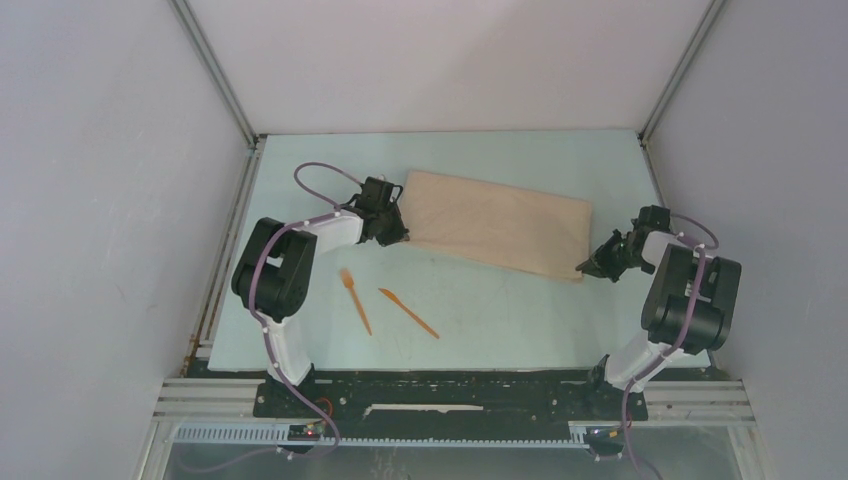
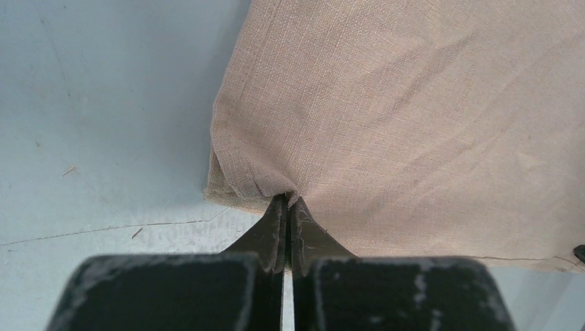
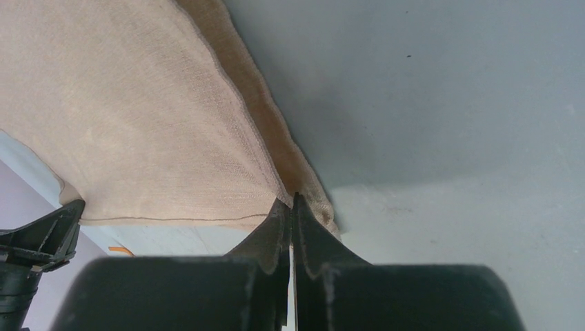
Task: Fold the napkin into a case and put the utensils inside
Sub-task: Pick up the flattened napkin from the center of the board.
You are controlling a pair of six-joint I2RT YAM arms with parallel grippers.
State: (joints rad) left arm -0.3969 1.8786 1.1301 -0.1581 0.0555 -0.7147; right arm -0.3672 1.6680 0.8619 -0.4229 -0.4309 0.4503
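1. You are working in a robotics lab test cell. In the top view, plain white panels [image 1: 100,150] close in the left, back and right of the frame.
2. Raw aluminium profiles [image 1: 215,70] run up the upper corners where those panels meet.
3. The counter [image 1: 480,310] is a pale blue-grey sheet, and the left wrist view shows it scuffed and scratched.
4. Along the bottom edge, the left arm [image 1: 275,270] and right arm [image 1: 690,295] rise from a black plate [image 1: 450,392] on a metal rail [image 1: 200,395], with lilac cables [image 1: 318,170] looping exposed.
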